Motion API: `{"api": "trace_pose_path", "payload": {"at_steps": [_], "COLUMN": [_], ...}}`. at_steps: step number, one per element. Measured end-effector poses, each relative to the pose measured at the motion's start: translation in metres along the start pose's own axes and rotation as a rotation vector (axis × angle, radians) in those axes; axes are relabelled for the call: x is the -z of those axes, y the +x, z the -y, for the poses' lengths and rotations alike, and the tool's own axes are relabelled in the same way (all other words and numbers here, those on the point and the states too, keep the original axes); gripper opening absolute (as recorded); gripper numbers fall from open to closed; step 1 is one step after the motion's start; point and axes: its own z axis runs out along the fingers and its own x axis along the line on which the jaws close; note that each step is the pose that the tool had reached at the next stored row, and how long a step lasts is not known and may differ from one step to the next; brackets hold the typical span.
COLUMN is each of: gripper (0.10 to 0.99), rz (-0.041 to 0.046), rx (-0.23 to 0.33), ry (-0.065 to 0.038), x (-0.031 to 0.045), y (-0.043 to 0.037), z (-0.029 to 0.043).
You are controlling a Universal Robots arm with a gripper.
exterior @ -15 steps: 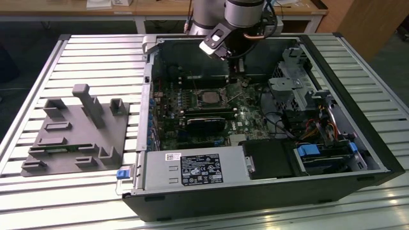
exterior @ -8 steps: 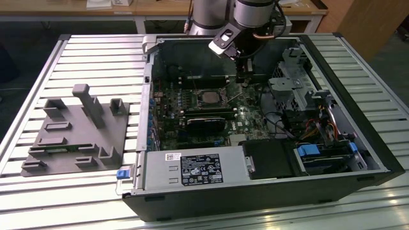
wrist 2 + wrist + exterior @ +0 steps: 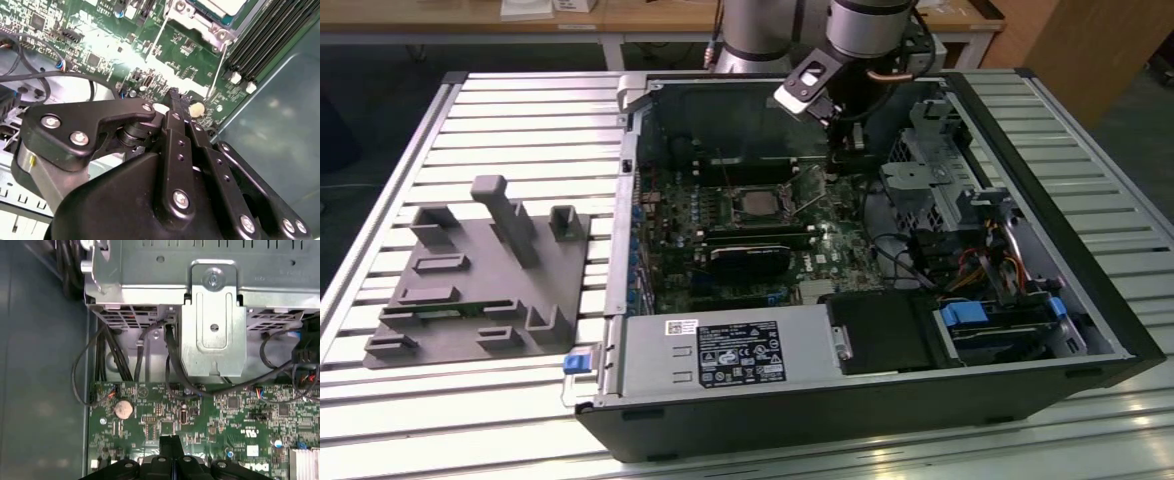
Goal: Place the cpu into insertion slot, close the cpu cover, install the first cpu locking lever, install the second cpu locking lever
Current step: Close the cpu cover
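Computer case [image 3: 854, 415] held the circuit board [image 3: 150, 412]; the cpu [image 3: 757, 205] lay in the insertion slot [image 3: 782, 190].
The gripper [image 3: 170, 441] hung above the board; fingers pinched together, empty.

Beneath the fingertips [image 3: 175, 100], circuit board [image 3: 190, 55]; close beside them, coin cell [image 3: 196, 108]; farther past them, insertion slot [image 3: 754, 203], flanked by memory slots [image 3: 260, 40].

A slatted metal surface [image 3: 520, 110] is brightly lit. Behind it, a wooden desk [image 3: 654, 15] is seen above a dark floor [image 3: 374, 75]. A wooden cabinet [image 3: 1101, 45] is set at the exterior view's right.
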Motion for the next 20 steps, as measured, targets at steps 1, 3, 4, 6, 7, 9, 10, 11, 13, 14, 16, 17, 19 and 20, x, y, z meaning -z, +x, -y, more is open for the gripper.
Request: {"api": "trace_pose_path", "payload": {"at_steps": [1, 3, 4, 6, 7, 9, 10, 11, 13, 14, 16, 17, 19, 20], "gripper": [0.106, 0.106, 0.106, 0.106, 0.106, 0.106, 0.106, 0.106, 0.106, 0.106, 0.106, 0.106, 0.106, 0.106], "rz": [0.0000, 0.0001, 0.0001, 0.0002, 0.0002, 0.0016, 0.0020, 0.0022, 0.0024, 0.0024, 0.0024, 0.0026, 0.0027, 0.0026], "rx": [0.000, 0.000, 0.000, 0.000, 0.000, 0.000, 0.000, 0.000, 0.000, 0.000, 0.000, 0.000, 0.000, 0.000], "ry": [0.001, 0.005, 0.006, 0.011, 0.014, 0.019, 0.021, 0.023, 0.026, 0.028, 0.029, 0.029, 0.029, 0.029], "x": [-0.0006, -0.0022, -0.0032, -0.0053, -0.0065, -0.0085, -0.0097, -0.0111, -0.0139, -0.0155, -0.0172, -0.0172, -0.0172, -0.0173], "y": [0.0000, 0.0000, 0.0000, 0.0000, 0.0000, 0.0000, 0.0000, 0.0000, 0.0000, 0.0000, 0.0000, 0.0000, 0.0000, 0.0000], "z": [-0.0011, -0.0033, -0.0045, -0.0068, -0.0076, -0.0092, -0.0098, -0.0103, -0.0110, -0.0112, -0.0113, -0.0113, -0.0113, -0.0113]}}
